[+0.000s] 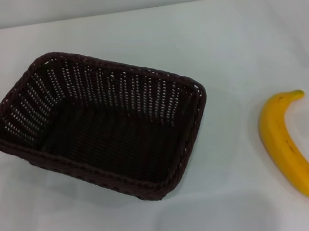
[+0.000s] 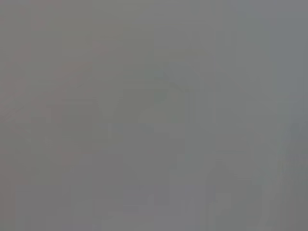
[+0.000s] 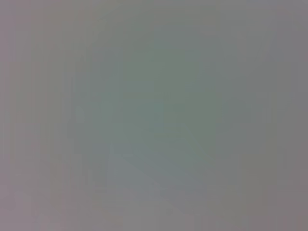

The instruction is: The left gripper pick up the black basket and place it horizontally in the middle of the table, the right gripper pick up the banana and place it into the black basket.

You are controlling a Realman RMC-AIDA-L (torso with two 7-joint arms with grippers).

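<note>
The black basket (image 1: pixel 53 83) is a large dark woven rectangle lying on the white table (image 1: pixel 230 43), left of centre in the head view, turned at a slant with its opening up and nothing in it. The banana (image 1: pixel 287 146) is yellow and curved and lies on the table to the right of the basket, apart from it, stem toward the far side and dark tip toward the near edge. Neither the left gripper nor the right gripper shows in any view. Both wrist views show only a flat grey field.
The table's far edge (image 1: pixel 140 8) runs across the top of the head view against a pale wall. A faint shadow (image 1: pixel 214 219) lies on the tabletop near the front, between the basket and the banana.
</note>
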